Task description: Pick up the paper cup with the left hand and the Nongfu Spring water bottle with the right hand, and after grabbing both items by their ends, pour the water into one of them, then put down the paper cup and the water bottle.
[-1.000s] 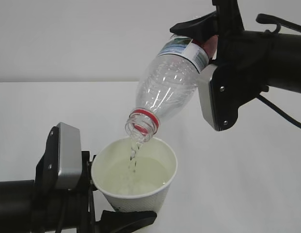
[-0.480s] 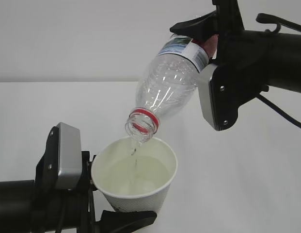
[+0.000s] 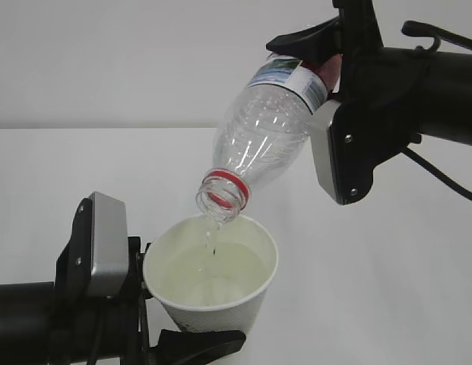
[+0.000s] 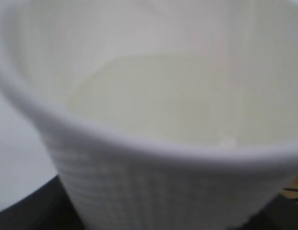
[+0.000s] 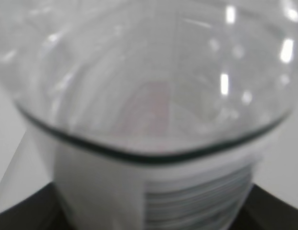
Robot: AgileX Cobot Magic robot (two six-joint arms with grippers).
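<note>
paper cup (image 3: 213, 285) clasped by left hand (image 3: 156, 334); right hand (image 3: 327, 68) grips tilted nongfu spring water bottle (image 3: 262, 137); water (image 3: 211, 242) dribbling in

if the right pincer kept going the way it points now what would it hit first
It points left, already shut on the water bottle. Beyond the bottle the way looks free in the exterior view; the paper cup sits lower, though depth is unclear.

A: right wrist cam?
B: Nongfu Spring water bottle (image 5: 153, 96) fills frame, blurred; clear ribbed body above, white label band with lines below; dark edges at bottom corners
</note>
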